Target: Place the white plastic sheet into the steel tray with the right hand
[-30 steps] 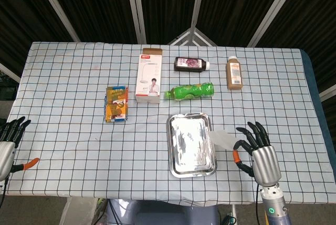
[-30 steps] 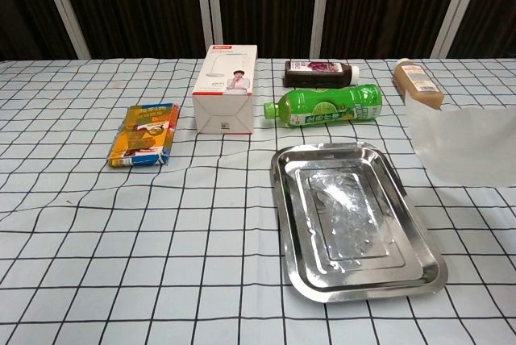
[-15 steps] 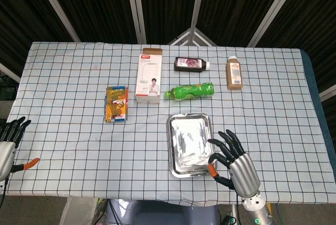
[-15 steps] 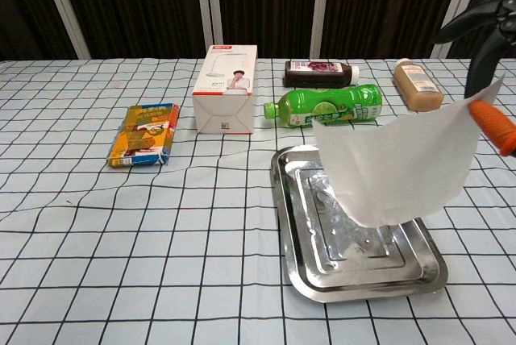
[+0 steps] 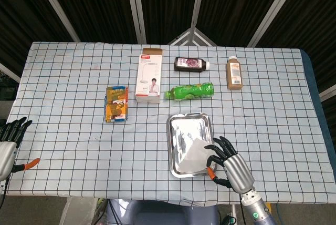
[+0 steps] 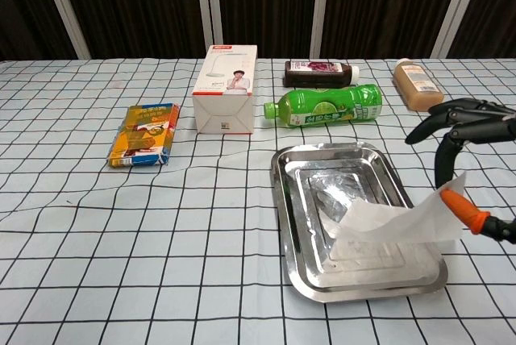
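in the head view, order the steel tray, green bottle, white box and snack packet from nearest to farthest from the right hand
From the right hand:
1. Steel tray, just left of it, under the fingertips.
2. Green bottle, beyond the tray.
3. White box, farther back and left.
4. Snack packet, farthest left; close to the box's distance, so not a firm ranking.

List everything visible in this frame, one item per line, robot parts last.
Tablecloth: one, white with dark grid, covers the table.
Tray: one, steel, front centre.
Plastic sheet: one, white, lying partly in the tray, one corner pinched.
Green bottle: one, on its side behind the tray.
Dark bottle: one, lying at the back.
Brown bottle: one, back right.
Box: one, white and red, lying flat.
Snack packet: one, orange and blue, left.
Right hand: pinches the sheet.
Left hand: at the table's left edge.
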Available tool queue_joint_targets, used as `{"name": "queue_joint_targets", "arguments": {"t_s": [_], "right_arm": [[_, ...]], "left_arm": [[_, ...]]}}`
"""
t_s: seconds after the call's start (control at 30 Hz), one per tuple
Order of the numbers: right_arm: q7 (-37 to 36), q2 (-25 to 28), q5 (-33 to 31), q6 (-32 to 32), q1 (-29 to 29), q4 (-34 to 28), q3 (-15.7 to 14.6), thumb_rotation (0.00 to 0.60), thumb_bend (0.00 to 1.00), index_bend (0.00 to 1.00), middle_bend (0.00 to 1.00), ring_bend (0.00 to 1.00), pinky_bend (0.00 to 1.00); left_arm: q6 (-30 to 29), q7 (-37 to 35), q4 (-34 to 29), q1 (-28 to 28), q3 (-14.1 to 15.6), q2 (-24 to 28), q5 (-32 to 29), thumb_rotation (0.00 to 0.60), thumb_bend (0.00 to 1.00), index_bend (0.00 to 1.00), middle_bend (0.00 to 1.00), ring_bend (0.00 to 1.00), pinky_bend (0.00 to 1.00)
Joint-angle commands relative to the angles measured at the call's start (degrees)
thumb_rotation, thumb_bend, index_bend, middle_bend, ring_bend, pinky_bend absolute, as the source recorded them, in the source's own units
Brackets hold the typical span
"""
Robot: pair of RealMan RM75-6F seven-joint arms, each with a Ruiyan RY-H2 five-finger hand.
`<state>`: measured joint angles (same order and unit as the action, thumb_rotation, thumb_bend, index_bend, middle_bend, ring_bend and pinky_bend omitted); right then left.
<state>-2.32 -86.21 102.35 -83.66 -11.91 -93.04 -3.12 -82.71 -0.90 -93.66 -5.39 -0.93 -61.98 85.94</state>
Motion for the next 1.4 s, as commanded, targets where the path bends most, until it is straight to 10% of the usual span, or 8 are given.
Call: {"name": "queue_joint_targets", "arguments": {"t_s": [0.03, 0.7, 1.4], "right_arm": [[-0.26, 0.54, -0.95, 1.01, -0.1, 0.76, -0.36, 0.6, 0.52, 0.72, 0.29, 0.12, 0.09], [-0.25, -0.02, 4.34, 3.99, -4.0, 11.12, -2.39, 0.6, 0.52, 0.76, 0.31, 0.12, 0.09], [1.77, -3.26, 6.08, 5.55, -8.21, 8.62, -1.25, 0.6, 0.52, 0.76, 0.31, 0.12, 0.09]], "left_arm": [[0.02, 0.0, -0.01, -0.02, -0.02, 0.0, -0.02, 0.6, 0.0, 0.0, 0.0, 0.0, 0.0], [0.13, 0.07, -0.2, -0.04, -0.08, -0.05, -0.34, 0.6, 0.0, 0.0, 0.0, 0.0, 0.0], [0.76, -0.13, -0.17, -0.25, -0.3, -0.03, -1.1, 0.6, 0.0, 0.0, 0.0, 0.0, 0.0]]}}
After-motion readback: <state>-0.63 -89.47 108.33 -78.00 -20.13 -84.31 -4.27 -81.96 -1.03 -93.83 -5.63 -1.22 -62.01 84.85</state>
